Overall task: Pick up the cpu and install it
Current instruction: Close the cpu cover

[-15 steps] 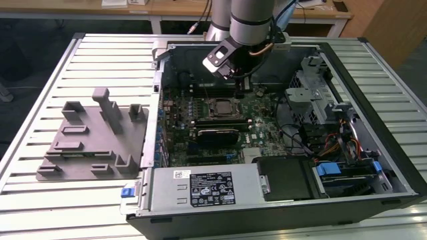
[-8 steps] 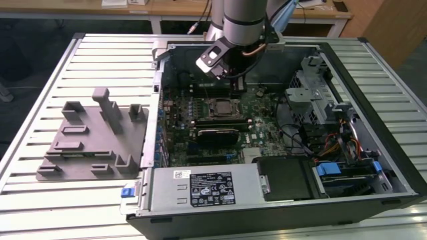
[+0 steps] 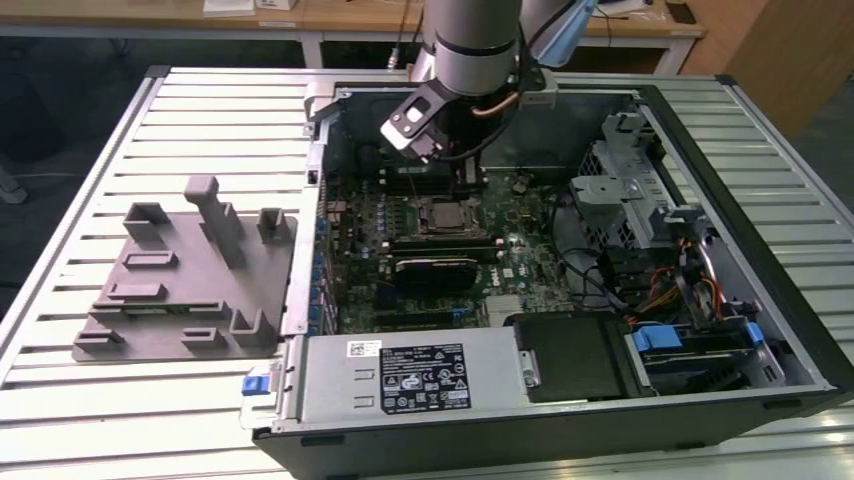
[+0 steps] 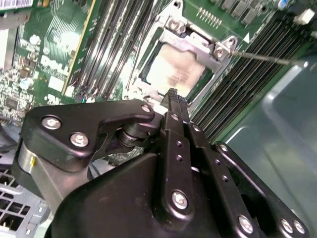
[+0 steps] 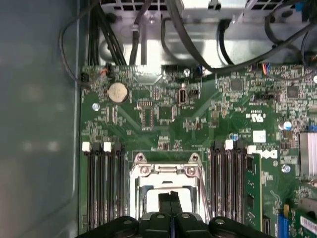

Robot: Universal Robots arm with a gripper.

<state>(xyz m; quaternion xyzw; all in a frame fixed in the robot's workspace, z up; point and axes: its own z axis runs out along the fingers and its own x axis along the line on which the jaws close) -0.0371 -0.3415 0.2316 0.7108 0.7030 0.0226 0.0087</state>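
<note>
In the exterior view the arm point(image 3: 467, 40) hangs over the open computer case point(image 3: 534, 440), above the motherboard socket point(image 3: 434, 213). In the second wrist view the gripper point(image 4: 172, 93) has its fingers together, close above the cpu point(image 4: 171, 74), which lies in the socket. In the first wrist view the fingertips point(image 5: 165, 198) touch each other over the socket.

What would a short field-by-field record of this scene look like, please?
gripper: shut, holding nothing, tip over the cpu
cpu: flat in the socket frame on the motherboard
contact: cannot tell if they touch
fixture plate: grey, on the table, outside the computer case, at the exterior view's left
</note>
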